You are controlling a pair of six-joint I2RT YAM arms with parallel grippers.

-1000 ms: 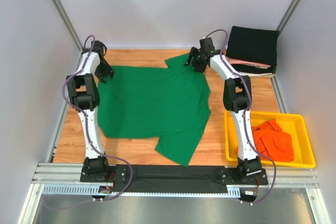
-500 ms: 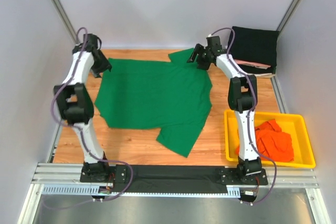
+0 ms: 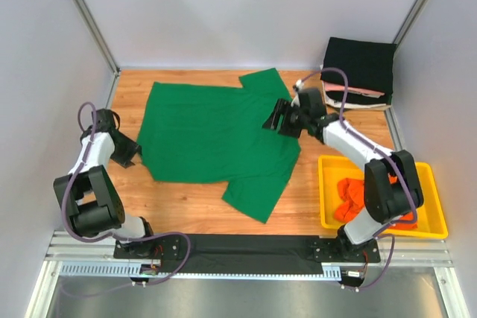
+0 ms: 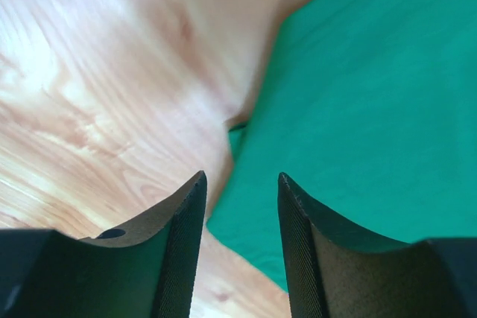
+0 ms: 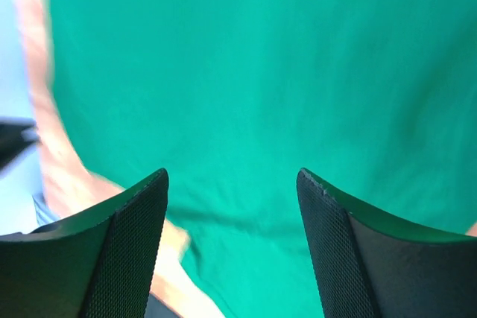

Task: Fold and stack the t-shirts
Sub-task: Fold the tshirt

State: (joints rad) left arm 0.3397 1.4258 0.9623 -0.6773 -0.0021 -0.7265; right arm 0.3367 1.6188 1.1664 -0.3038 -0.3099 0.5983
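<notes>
Shirt (image 3: 216, 132) lies lengthwise left-right, hem left, sleeves right.

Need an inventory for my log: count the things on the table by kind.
Green t-shirt, spread out: 1
Folded stack, black on top: 1
Yellow bin: 1
Orange clothing heap in the bin: 1
Total: 4

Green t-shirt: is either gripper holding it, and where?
Neither. The left gripper and right gripper are both open; the green t-shirt lies free on the table.

Green t-shirt (image 3: 216, 135) spread flat on table — orange shirts (image 3: 384, 200) crumpled.
</notes>
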